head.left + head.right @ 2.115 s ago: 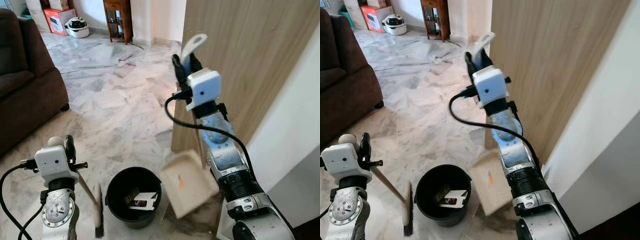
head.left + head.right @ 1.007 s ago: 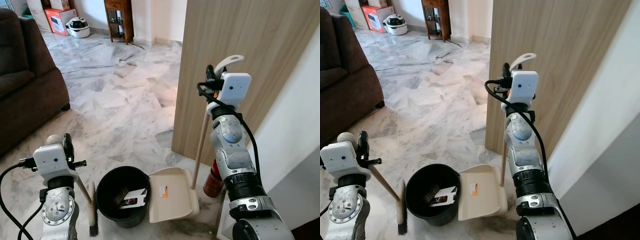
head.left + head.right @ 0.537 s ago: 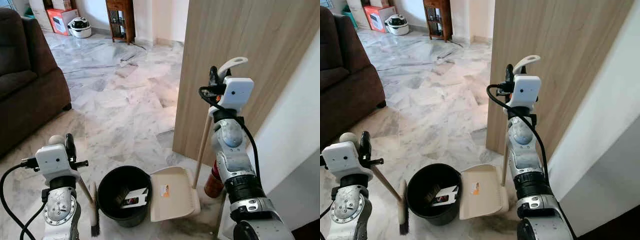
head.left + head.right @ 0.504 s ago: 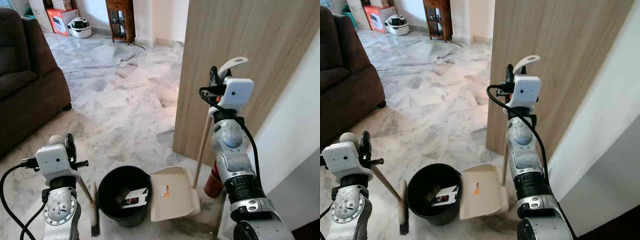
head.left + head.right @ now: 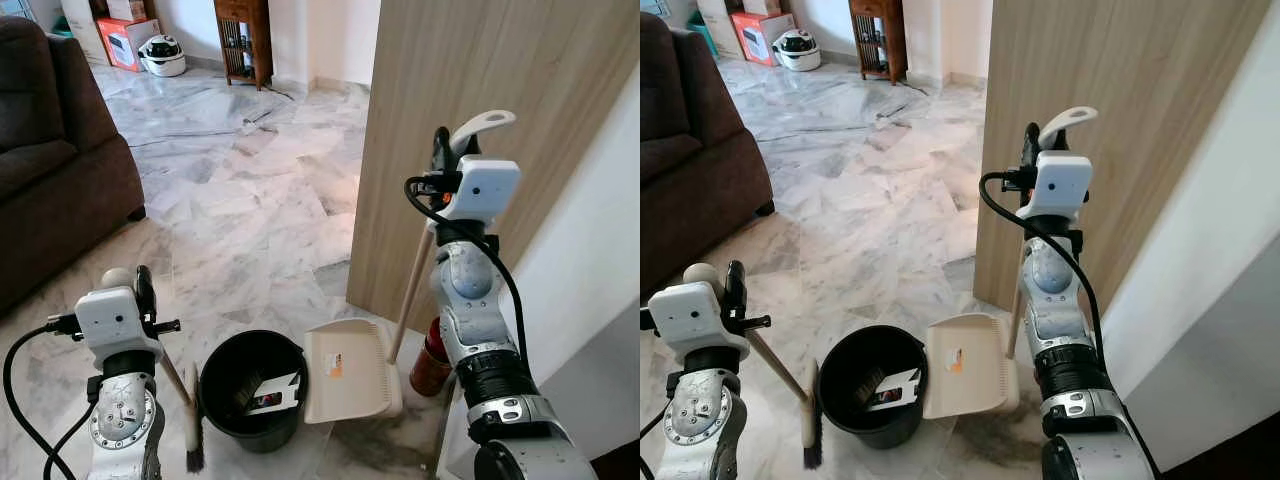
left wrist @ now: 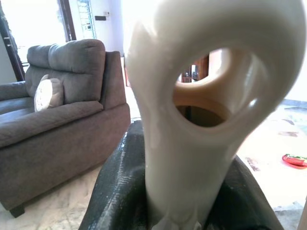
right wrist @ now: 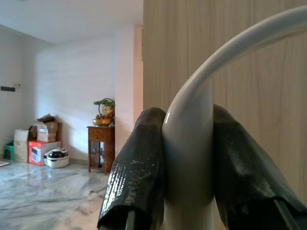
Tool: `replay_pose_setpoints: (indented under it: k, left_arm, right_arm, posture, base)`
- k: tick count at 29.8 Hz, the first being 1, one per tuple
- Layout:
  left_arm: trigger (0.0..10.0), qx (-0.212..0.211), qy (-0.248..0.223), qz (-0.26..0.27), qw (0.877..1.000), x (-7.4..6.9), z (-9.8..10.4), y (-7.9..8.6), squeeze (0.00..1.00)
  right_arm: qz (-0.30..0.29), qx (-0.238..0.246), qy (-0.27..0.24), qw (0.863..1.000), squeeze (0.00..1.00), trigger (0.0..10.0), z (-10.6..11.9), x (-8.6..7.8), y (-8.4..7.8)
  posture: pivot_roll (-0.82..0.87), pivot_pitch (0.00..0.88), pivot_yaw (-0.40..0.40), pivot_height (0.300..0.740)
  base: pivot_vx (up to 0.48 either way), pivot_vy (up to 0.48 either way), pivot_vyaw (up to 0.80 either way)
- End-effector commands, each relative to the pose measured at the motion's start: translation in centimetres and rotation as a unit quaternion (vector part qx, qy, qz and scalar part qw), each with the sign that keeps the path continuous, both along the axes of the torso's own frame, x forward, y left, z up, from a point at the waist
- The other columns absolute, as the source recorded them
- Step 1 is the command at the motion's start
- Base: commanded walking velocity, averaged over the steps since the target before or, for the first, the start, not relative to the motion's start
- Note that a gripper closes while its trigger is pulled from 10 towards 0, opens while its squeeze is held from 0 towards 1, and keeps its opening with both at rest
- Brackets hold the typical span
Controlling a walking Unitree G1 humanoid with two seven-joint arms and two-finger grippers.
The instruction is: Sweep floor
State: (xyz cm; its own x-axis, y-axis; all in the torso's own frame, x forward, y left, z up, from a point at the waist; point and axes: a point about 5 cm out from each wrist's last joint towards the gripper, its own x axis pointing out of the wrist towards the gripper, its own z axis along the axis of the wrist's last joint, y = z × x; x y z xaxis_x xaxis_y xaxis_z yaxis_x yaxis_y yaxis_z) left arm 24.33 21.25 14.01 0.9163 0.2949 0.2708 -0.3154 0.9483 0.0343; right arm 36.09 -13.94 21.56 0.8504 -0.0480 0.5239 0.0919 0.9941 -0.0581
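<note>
My right gripper (image 5: 445, 150) is shut on the grey top handle (image 7: 201, 124) of a long-handled cream dustpan (image 5: 345, 372). The pan rests flat on the marble floor beside a black bucket (image 5: 250, 385) that holds scraps of paper and rubbish. My left gripper (image 5: 140, 290) is shut on the cream looped handle (image 6: 201, 110) of a short broom, whose wooden stick slants down to the brush head (image 5: 193, 430) on the floor left of the bucket.
A wooden panel wall (image 5: 470, 90) rises right behind the dustpan stick, with a red can (image 5: 430, 365) at its foot. A dark brown sofa (image 5: 55, 170) stands at the left. A small wooden cabinet (image 5: 240, 35), boxes and an appliance sit far back across open marble floor.
The right arm has swung from holding the dustpan tilted to the right of the bucket to setting it flat on the floor beside it. The camera shifted slightly; the broom stays put.
</note>
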Motion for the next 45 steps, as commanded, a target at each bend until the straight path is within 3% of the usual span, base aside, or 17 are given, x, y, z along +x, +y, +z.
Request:
replay_pose_setpoints:
  k: [1,29,45]
  left_arm:
    - [10.0,-0.008,-0.032,-0.021,0.999,0.38,1.08,-0.89,0.00]
    - [10.0,-0.006,-0.035,-0.021,0.999,0.28,1.16,-0.92,0.00]
    - [10.0,-0.006,-0.037,-0.019,0.999,0.24,1.20,-0.91,0.00]
  right_arm:
    - [0.002,-0.014,-0.026,1.000,0.00,10.0,0.91,-0.07,0.14]
    - [0.011,-0.007,-0.023,1.000,0.00,10.0,0.78,0.09,0.56]
    - [0.014,-0.008,-0.024,1.000,0.00,10.0,0.87,0.14,0.61]
  posture:
    - [0.12,0.000,0.021,0.740]
    - [0.12,0.010,0.021,0.740]
    - [0.12,0.015,0.017,0.740]
  base:
    - [0.000,0.000,0.00]
    - [0.000,0.000,0.00]
    - [-0.274,0.000,0.00]
